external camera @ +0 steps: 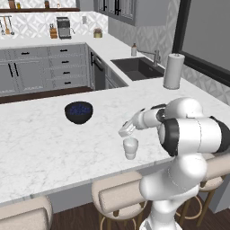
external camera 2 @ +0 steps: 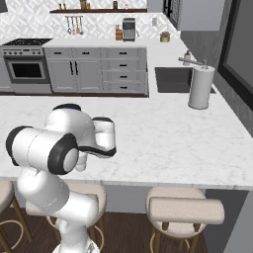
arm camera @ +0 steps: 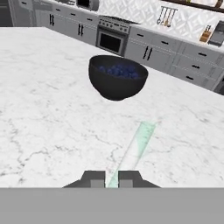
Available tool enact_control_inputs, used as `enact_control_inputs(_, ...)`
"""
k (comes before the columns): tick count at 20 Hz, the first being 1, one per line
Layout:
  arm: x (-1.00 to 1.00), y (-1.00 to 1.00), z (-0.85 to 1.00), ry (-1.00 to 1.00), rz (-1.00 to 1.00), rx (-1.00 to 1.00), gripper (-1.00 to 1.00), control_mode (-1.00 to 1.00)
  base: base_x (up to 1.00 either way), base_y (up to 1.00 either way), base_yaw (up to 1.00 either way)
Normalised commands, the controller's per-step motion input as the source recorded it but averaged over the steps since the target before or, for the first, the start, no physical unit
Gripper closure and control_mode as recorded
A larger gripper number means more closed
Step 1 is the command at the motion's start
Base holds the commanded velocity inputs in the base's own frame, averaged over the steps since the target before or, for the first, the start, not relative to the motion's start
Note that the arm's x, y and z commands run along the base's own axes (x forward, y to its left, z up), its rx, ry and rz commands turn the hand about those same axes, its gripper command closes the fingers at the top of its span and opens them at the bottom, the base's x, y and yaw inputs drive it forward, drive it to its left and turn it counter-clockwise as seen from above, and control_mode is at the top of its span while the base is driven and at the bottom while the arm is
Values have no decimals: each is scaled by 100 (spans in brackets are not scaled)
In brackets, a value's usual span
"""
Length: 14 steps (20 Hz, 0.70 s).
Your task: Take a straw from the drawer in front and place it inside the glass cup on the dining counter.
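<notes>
Fingertips come first, low in the hand view: the claw [arm camera: 112, 179] is clamped on the straw [arm camera: 133, 151], a pale green translucent tube that runs up and away from the pads, slanting a little to the right. Beyond its far end sits the dark bowl [arm camera: 117, 78], well ahead of the claw and slightly left, with something bluish inside.

Going left to right in the left base view, the bowl [external camera: 78, 112] stands on the dining counter [external camera: 40, 148], well apart from the claw [external camera: 127, 130] on its left. The claw hangs just above the glass cup [external camera: 130, 148], which stands near the counter's front edge, almost directly under the fingers. To the right and further back, the paper-towel roll [external camera: 174, 71] stands by the sink [external camera: 137, 67].

By my reading, fetching is done and the placing step is in hand. Next the straw's free end needs lining up over the cup's mouth, tipping steeper, lowering inside the rim, and only then letting go. That straw is light and slim; a slanted release could send it off the rim onto the counter.
</notes>
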Motion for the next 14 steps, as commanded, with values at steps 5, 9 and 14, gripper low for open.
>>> enact_control_inputs(5, -13, -14, -10, 0, 9, 3, 100, -100, 0, 0, 0)
enact_control_inputs(9, -46, -19, -5, 0, 6, 2, 100, -100, 0, 0, 0)
enact_control_inputs(14, -12, -5, -3, 2, 6, 4, -100, -100, 0, 0, 0)
